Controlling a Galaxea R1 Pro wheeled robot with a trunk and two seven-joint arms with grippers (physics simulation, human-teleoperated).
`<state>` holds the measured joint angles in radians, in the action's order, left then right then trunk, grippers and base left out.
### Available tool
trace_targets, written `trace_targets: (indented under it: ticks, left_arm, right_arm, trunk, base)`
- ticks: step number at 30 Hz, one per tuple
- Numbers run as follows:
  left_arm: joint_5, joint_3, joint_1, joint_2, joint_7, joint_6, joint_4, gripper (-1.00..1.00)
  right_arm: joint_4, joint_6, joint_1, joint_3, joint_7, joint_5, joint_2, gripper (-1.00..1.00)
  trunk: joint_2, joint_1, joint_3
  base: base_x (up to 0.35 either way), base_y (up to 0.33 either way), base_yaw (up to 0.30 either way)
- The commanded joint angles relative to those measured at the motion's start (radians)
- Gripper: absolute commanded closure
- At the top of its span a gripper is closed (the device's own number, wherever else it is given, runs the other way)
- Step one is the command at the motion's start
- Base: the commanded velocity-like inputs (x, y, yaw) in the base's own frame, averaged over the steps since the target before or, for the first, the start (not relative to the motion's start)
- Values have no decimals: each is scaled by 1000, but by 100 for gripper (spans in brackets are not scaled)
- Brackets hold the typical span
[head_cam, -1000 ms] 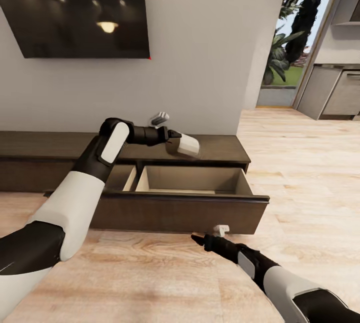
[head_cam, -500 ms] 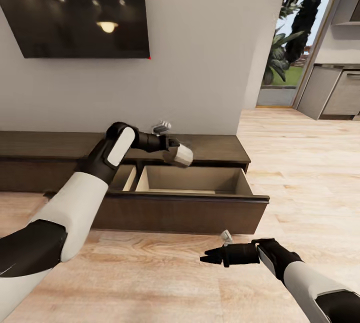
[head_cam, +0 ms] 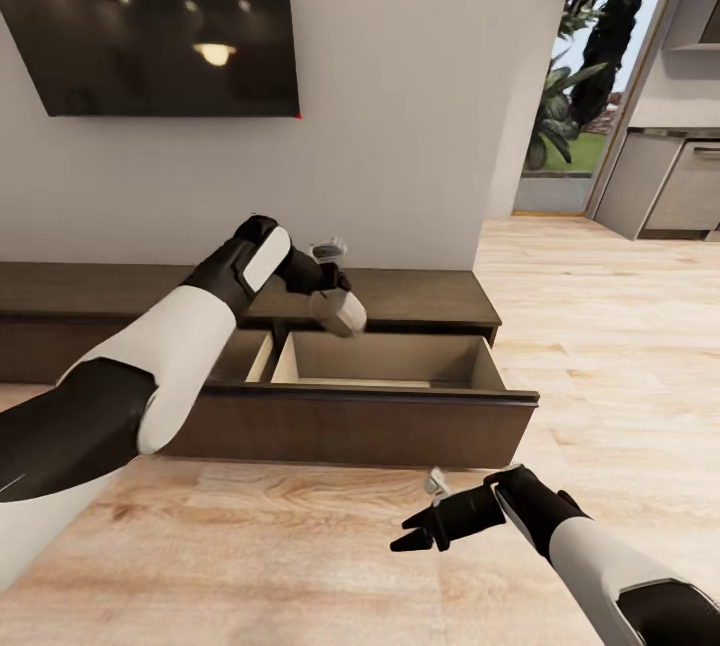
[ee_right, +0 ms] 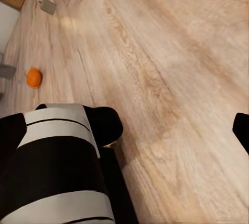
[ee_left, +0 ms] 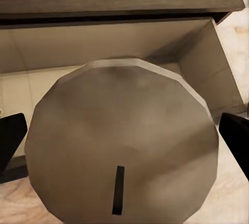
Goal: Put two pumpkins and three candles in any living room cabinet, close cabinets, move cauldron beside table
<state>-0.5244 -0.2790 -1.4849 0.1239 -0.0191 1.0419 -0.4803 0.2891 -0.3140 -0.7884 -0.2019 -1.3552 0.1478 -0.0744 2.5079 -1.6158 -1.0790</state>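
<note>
Nearest to the robot, low on the right, the right hand (head_cam: 418, 534) hangs just above the light wooden plank floor (head_cam: 300, 546). Its two dark fingers are spread apart and there is nothing between them. In the right wrist view a small bright orange round pumpkin (ee_right: 33, 77) lies on this floor, well apart from the arm, beside some grey pieces of furniture that are cut by the picture edge.

Behind the right hand stands the long, low dark brown wooden cabinet (head_cam: 420, 298) along the wall. Its right drawer (head_cam: 400, 361) is pulled out toward the room and shows light beige insides. I cannot see anything lying inside it.

The left arm reaches from the left over the front of this drawer. The left hand (head_cam: 330, 286) is pinching a short, thick off-white pillar candle (head_cam: 337, 312), tilted, with its free end pointing down and to the right, over the far left part of the open drawer. In the left wrist view the faceted beige end of the candle (ee_left: 122, 143) stands between the two dark fingertips (ee_left: 236, 133), with the drawer's inside behind it.

Farther, on the pale wall, hangs a large black television screen (head_cam: 150, 16). At the far right a doorway opens on green plants (head_cam: 570, 96).
</note>
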Motion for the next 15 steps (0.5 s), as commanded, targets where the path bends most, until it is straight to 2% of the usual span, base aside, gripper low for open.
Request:
trace_targets:
  ticks: [1, 6, 8, 9, 11, 15]
  left_arm:
    - [-4, -5, -15, 1, 0, 3, 10, 100]
    - [3, -5, -51, 5, 23, 4, 53, 100]
    - [60, -6, -87, 24, 63, 4, 133, 100]
    - [108, -6, -100, 30, 99, 4, 171, 100]
    - [159, -6, -108, 33, 137, 4, 220, 100]
    - [191, -7, -112, 35, 160, 2, 270, 100]
  right_arm:
    - [2, -10, 0, 4, -4, 20, 7, -100]
    - [2, -10, 0, 4, 11, 45, 27, -100]
    - [2, -11, 0, 4, 21, 53, 33, -100]
    - [2, -11, 0, 4, 26, 58, 37, -100]
    - [2, -11, 1, 4, 30, 62, 41, -100]
    - [1, -10, 1, 4, 34, 64, 43, -100]
  trunk:
    - [0, 0, -1]
    - [0, 0, -1]
    - [0, 0, -1]
    - [0, 0, -1]
    - [0, 0, -1]
    - [0, 0, -1]
  base:
    - [0, 0, 0]
    - [0, 0, 0]
    - [0, 0, 0]
    - [0, 0, 0]
    - [0, 0, 0]
    - [0, 0, 0]
